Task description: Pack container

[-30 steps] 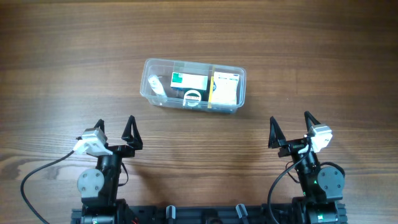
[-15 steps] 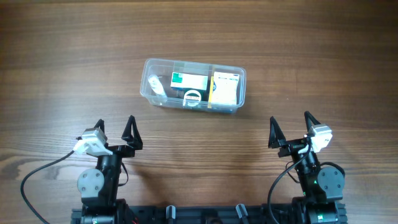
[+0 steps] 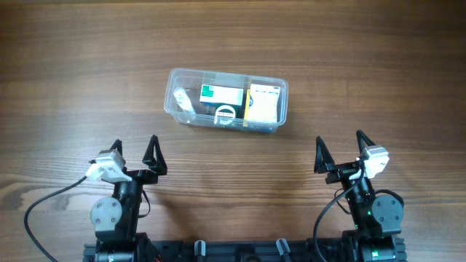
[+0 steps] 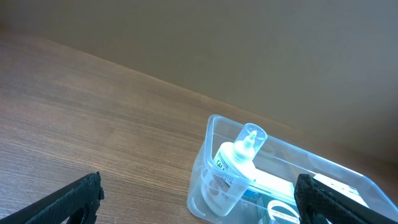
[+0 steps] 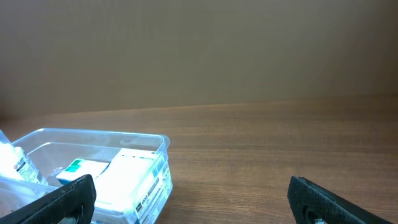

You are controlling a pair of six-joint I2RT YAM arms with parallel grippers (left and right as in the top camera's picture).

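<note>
The clear plastic container (image 3: 227, 76) sits at the table's middle, a little toward the far side. Inside it lie a small white bottle (image 3: 183, 100) at its left end, a green and white box (image 3: 221, 94), a round white item (image 3: 226, 114), and a white and yellow box (image 3: 264, 103) at its right end. The container also shows in the left wrist view (image 4: 214, 165) and the right wrist view (image 5: 93, 138). My left gripper (image 3: 134, 153) is open and empty near the front edge, left of the container. My right gripper (image 3: 339, 149) is open and empty at the front right.
The wooden table (image 3: 378, 58) stretches around the container. A black cable (image 3: 51, 200) runs from the left arm at the front left. A plain brown wall (image 5: 199, 50) stands behind the table.
</note>
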